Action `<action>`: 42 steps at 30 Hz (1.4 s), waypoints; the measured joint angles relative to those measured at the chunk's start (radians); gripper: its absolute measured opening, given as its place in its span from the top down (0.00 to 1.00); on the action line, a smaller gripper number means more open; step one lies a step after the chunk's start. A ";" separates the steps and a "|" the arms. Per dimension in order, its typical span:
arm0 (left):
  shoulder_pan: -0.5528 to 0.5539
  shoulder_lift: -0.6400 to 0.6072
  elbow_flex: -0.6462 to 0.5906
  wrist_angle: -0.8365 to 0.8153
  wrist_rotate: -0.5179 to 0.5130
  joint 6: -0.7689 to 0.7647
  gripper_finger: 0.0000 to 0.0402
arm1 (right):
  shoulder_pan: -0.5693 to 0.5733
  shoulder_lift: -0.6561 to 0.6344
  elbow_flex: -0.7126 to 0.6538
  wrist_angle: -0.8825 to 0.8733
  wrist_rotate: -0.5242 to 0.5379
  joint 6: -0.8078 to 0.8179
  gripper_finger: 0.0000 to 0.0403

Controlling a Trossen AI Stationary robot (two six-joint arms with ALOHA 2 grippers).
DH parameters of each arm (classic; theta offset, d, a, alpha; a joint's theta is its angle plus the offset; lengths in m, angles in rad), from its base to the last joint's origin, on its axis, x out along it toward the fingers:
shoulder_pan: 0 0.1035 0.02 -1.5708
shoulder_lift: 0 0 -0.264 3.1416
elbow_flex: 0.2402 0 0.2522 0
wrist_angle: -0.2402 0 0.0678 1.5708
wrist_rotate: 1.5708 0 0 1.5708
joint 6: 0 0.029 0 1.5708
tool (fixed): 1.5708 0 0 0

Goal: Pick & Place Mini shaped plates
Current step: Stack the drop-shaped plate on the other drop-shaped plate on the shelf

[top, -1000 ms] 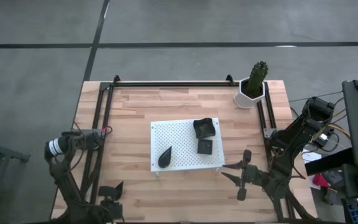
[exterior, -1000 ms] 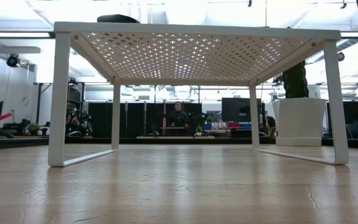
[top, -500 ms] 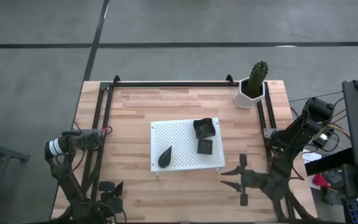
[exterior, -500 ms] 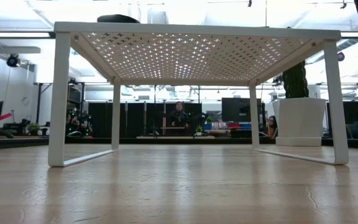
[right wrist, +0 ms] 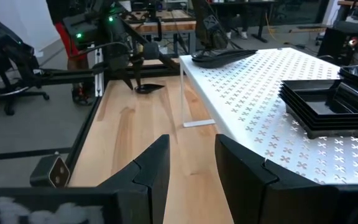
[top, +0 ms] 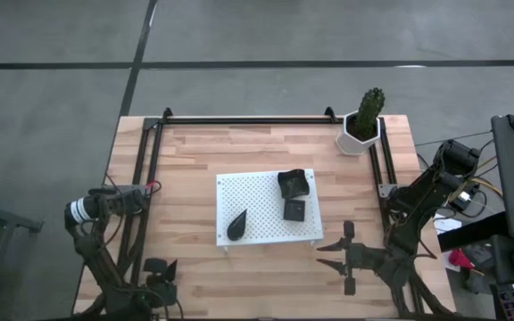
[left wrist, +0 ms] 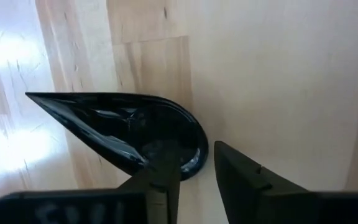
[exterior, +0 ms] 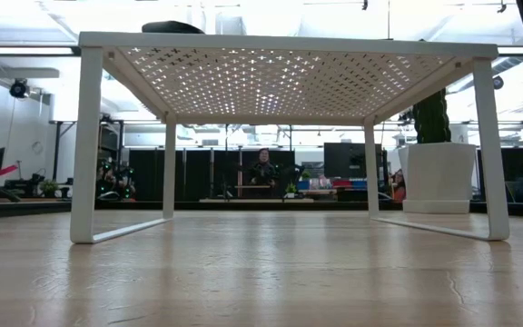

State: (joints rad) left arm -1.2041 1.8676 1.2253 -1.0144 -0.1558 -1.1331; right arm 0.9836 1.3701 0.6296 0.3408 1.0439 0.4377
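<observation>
L gripper at a teardrop plate near the bench's front-left corner; R gripper idle by the front edge.

On your bench [top: 186, 152], the white board [top: 257, 192] sits mid-bench w/ 3 stacks of black plates on top: larger square plates [top: 294, 183], small square plates [top: 294, 210], teardrop plates [top: 236, 225]. Cactus pot [top: 361, 129] at back-right corner. L gripper [left wrist: 196, 167] straddles the rim of another teardrop plate [left wrist: 120, 127] lying on the wood, fingers apart, not clamped. R gripper [right wrist: 191, 158] fingers apart, holding nothing.

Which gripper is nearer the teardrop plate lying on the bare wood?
Left. The left gripper has its fingers astride the rim of the teardrop plate; the right gripper is across the table, past the white board.
</observation>
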 joint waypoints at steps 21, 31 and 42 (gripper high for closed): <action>0.027 -0.003 -0.027 0.036 -0.021 0.005 1.00 | 0.000 0.000 0.000 0.000 -0.001 -0.003 0.69; 0.052 -0.004 0.020 -0.036 -0.032 0.005 1.00 | 0.000 0.000 0.000 0.000 -0.013 0.000 0.69; 0.070 -0.005 0.163 -0.235 -0.083 0.023 1.00 | 0.000 0.000 0.000 0.000 -0.034 -0.003 0.69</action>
State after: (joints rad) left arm -1.1338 1.8622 1.3879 -1.2494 -0.2386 -1.1101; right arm 0.9836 1.3697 0.6296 0.3408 1.0103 0.4343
